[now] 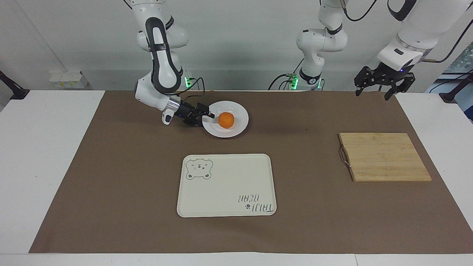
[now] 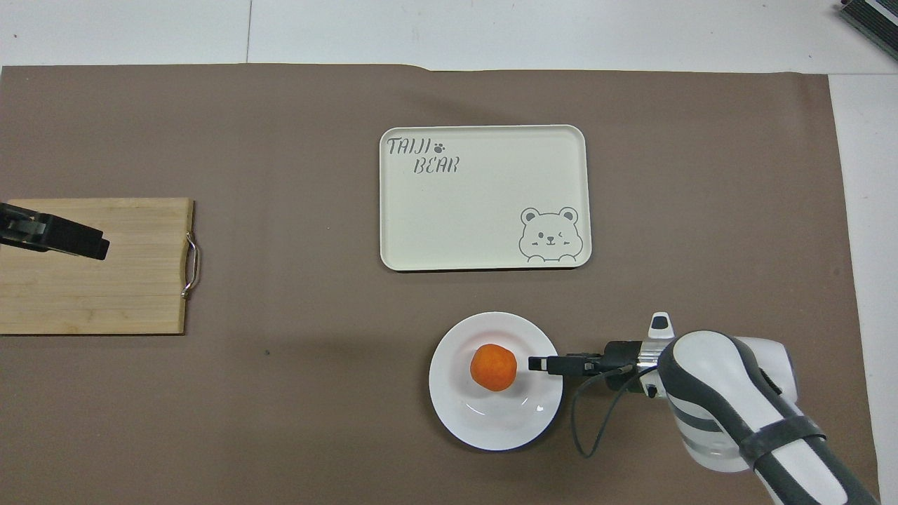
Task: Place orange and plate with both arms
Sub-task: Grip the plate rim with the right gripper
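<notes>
A: Start with the table. What covers it?

B: A brown mat spans most of it, with white margins at both ends. A cream tray lies mid-mat toward the edge away from the robots; a bamboo board sits toward the left arm's end. There is open mat all around for carrying.

A: And the plate?

B: The plate rests on the mat near the robots' edge, nearer to them than the tray. It looks stiff, glossy, probably slippery and breakable; the raised rim is the sensible hold.

A: The orange?

B: The orange sits on the plate, roughly central. Light and firm, but round, so it would likely roll if the plate tilts.

A: The grippers?

B: The right gripper lies low and sideways at the plate's rim on the right arm's side, fingers around the rim; whether they pinch it, nobody can tell. The left gripper waits raised over the left arm's end, fingers spread.
</notes>
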`<state>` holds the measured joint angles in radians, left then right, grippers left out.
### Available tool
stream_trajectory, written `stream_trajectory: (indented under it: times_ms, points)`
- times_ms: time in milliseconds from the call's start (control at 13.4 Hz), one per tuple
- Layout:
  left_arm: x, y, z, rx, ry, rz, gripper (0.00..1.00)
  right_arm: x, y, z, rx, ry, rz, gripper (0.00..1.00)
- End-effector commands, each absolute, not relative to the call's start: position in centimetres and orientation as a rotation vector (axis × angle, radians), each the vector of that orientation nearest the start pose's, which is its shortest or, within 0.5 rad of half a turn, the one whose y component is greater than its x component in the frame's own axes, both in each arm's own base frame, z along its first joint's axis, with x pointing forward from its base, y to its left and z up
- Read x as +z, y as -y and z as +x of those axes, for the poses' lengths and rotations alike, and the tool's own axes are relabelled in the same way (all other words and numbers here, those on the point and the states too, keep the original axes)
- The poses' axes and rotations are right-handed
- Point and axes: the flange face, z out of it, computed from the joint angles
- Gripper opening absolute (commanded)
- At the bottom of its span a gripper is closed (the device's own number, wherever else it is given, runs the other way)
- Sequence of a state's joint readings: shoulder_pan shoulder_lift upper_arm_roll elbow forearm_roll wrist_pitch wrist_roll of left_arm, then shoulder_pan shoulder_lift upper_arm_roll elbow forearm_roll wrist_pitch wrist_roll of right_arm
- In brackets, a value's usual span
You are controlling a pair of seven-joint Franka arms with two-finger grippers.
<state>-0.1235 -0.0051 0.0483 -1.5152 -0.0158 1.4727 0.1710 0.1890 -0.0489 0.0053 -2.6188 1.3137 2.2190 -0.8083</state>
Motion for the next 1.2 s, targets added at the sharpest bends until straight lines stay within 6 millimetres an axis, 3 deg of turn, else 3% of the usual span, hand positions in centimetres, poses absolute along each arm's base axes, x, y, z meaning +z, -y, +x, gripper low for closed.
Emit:
stream_trajectory:
  times_ms: [0, 224, 448, 672, 1121]
  points:
    - [64.69, 3.89, 53.46, 0.058, -0.368, -3.121, 1.00, 25.50, -10.83, 39.34, -0.020, -0.050, -2.232, 0.42]
    - [64.72, 3.80, 53.35, 0.065, -0.365, -3.121, 1.00, 25.49, -10.82, 39.40, -0.030, -0.034, -2.234, 0.38]
    - [64.66, 3.80, 53.43, 0.063, -0.365, -3.121, 1.00, 25.42, -10.82, 39.39, -0.030, -0.028, -2.235, 0.14]
    - [64.66, 3.80, 53.43, 0.063, -0.365, -3.121, 1.00, 25.36, -10.80, 39.38, -0.030, -0.029, -2.236, 0.03]
    - [64.66, 3.80, 53.43, 0.063, -0.365, -3.121, 1.00, 25.65, -11.05, 40.30, -0.048, 0.026, -2.232, 0.00]
